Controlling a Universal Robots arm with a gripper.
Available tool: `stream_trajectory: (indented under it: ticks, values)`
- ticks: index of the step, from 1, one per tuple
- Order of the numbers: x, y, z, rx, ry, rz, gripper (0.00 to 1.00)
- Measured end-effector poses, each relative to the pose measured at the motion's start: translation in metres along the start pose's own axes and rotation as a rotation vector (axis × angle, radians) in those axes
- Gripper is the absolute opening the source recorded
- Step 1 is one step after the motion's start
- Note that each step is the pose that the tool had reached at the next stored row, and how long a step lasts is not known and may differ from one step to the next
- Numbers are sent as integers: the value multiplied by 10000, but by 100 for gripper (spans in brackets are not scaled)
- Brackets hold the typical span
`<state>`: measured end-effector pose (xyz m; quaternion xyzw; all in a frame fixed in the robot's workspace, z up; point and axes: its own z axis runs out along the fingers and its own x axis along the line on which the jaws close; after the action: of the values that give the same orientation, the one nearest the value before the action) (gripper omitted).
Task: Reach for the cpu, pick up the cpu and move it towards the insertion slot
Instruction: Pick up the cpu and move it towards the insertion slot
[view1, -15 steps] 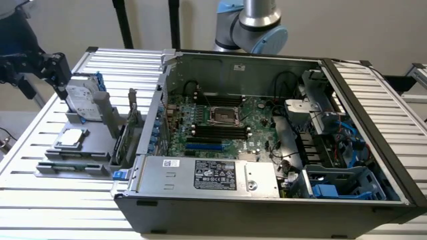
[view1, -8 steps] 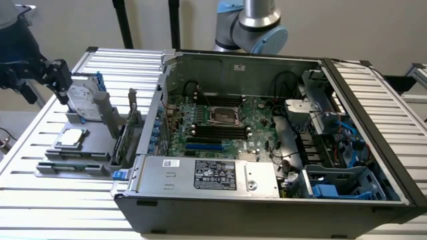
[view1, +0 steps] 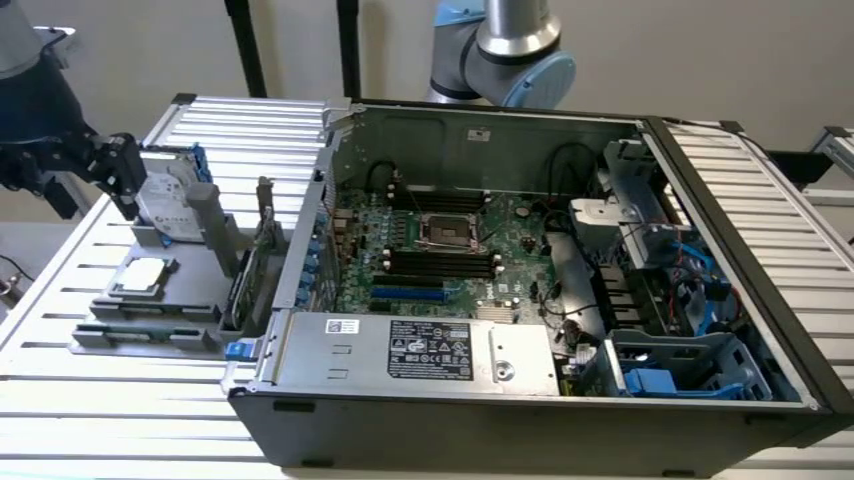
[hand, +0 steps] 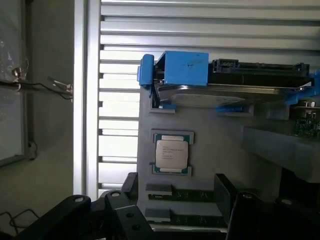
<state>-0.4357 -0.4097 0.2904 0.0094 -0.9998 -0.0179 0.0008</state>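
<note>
**Step in hand:** the reach. The gripper (hand: 177, 192) hangs over the cpu (hand: 171, 153) with its jaws apart and nothing between them. It does not touch the chip.

**Location:** the cpu lies flat, silver face up, in a square recess of the grey holder (hand: 210, 135), just beside the hard drive (hand: 235, 82) but not touching it. The insertion slot (view1: 447, 228) is well apart from the hard drive, inside the computer case (view1: 534, 420).

**Method, in my judgement:**
- The approach should stay centred on the chip, with the fingers (hand: 131, 192) square to two opposite edges.
- The chip is thin and the recess lips leave little room, so an off-centre grip would likely tip or jam it.
- The wrist should keep clear of the hard drive, which stands taller than the chip.

**Containers:**
- The grey holder carries the hard drive on edge in blue rails, the cpu, and green circuit strips (hand: 185, 195) on the cpu's far side from the hard drive.
- The computer case is open. It holds a green board (view1: 514, 215) with the slot in it, and a silver power unit (view1: 414, 350).
- The slot shows a shiny frame and a dark centre. I cannot tell whether anything sits in it.
</note>
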Motion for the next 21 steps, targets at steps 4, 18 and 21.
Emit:
stream_trajectory:
  ticks: [4,18,21]
  values:
    - [5,-12,72,0,0,-1,71]
    - [14,-75,325,0,0,-2,71]
    - [14,-82,378,0,0,-1,71]
